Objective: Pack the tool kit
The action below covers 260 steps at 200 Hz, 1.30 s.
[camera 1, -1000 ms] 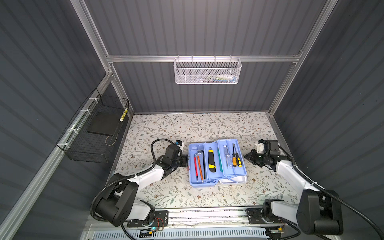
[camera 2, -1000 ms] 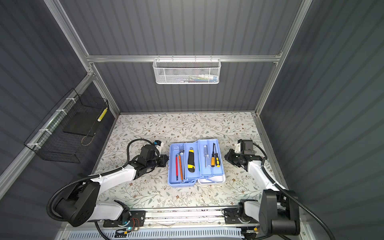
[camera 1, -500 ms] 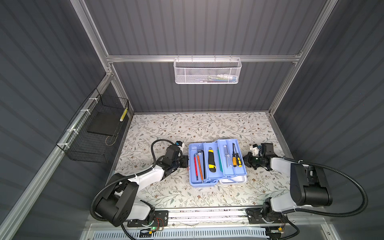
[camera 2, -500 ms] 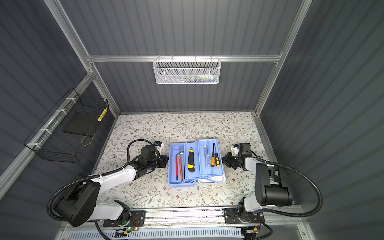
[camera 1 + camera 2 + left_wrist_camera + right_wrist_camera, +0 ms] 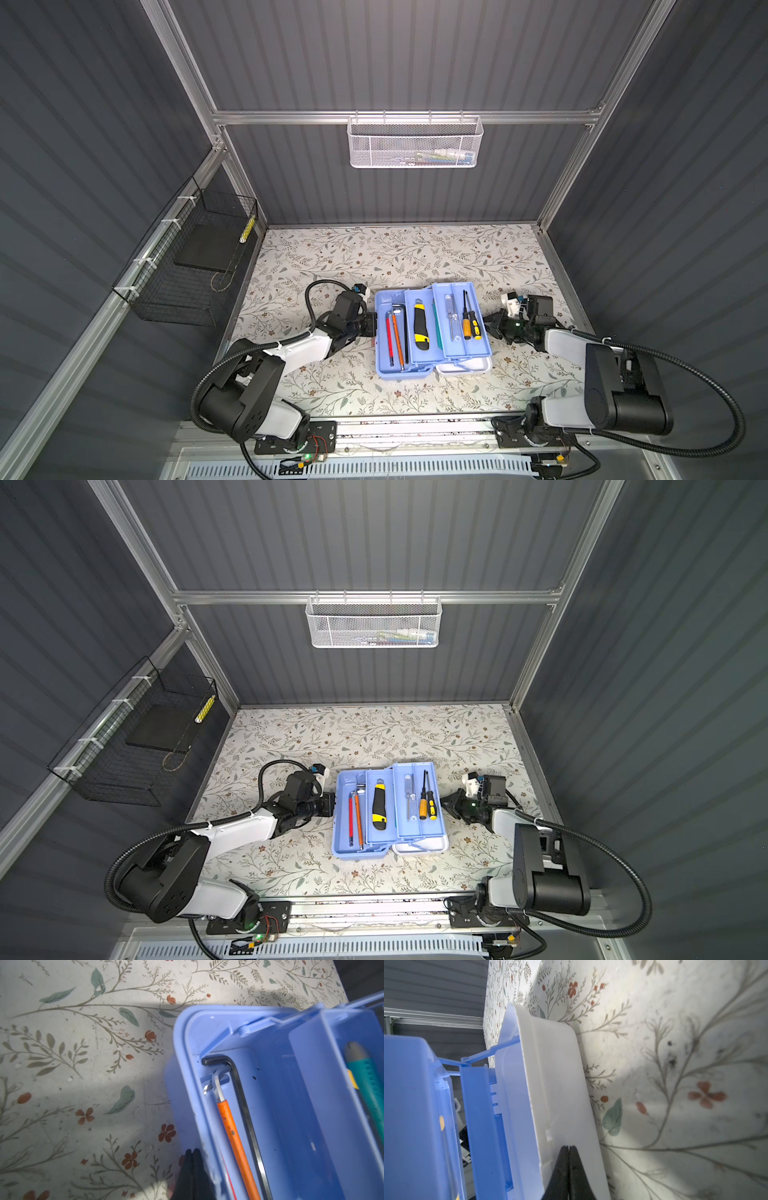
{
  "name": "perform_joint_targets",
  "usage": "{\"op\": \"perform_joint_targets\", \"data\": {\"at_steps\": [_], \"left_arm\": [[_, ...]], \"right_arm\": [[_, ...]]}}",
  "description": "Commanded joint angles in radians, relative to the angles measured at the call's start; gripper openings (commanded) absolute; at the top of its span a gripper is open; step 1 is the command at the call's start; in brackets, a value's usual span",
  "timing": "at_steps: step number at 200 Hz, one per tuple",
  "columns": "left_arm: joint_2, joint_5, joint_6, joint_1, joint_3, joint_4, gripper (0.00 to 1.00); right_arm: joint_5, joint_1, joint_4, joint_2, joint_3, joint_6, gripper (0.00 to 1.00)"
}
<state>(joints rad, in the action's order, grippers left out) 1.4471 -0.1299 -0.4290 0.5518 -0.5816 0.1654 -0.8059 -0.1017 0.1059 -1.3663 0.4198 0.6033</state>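
Open tool kit point(image 5: 399, 371) on the floral bench point(image 5: 374, 257), lower centre in both top views; one arm at each side, left jaws and right jaws both pressed together, pinching nothing.

Top views: the blue trays point(image 5: 461, 349) are fanned out in steps and carry a yellow-and-black utility knife point(image 5: 421, 326) and screwdrivers point(image 5: 467, 328). The white lid point(image 5: 465, 366) shows only as a sliver under the right-hand tray, and the jaw tips are too small to read. Left wrist view: black fingertips point(image 5: 188, 1167) closed, low in frame, against the kit's outer blue wall. Inside, a black hex key point(image 5: 239, 1088) lies just beside an orange-handled hex key point(image 5: 234, 1136). Right wrist view: closed fingertips point(image 5: 562, 1167), low in frame, in front of the lid's broad white face point(image 5: 560, 1084); contact cannot be told.
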Motion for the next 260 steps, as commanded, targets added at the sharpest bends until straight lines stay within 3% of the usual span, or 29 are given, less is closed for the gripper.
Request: {"op": "perform_joint_targets", "data": {"at_steps": [1, 77, 135, 185, 260], "left_arm": [[0.020, -0.096, 0.019, 0.034, -0.030, 0.002, 0.00], [-0.008, -0.085, 0.016, 0.034, -0.029, -0.001, 0.00], [-0.015, -0.083, 0.012, 0.034, -0.017, 0.008, 0.00], [-0.037, -0.072, 0.021, 0.034, -0.012, -0.013, 0.00], [-0.181, 0.089, -0.002, 0.034, 0.055, -0.098, 0.00]], "right_arm": [[-0.201, 0.022, 0.035, 0.066, -0.011, 0.052, 0.07], [-0.220, 0.036, 0.019, 0.257, -0.016, 0.164, 0.08], [-0.127, 0.161, -0.058, 0.366, 0.075, 0.195, 0.09], [-0.004, 0.333, -0.165, 0.289, 0.232, 0.131, 0.10], [0.072, 0.576, -0.188, 0.050, 0.451, 0.079, 0.13]]}}
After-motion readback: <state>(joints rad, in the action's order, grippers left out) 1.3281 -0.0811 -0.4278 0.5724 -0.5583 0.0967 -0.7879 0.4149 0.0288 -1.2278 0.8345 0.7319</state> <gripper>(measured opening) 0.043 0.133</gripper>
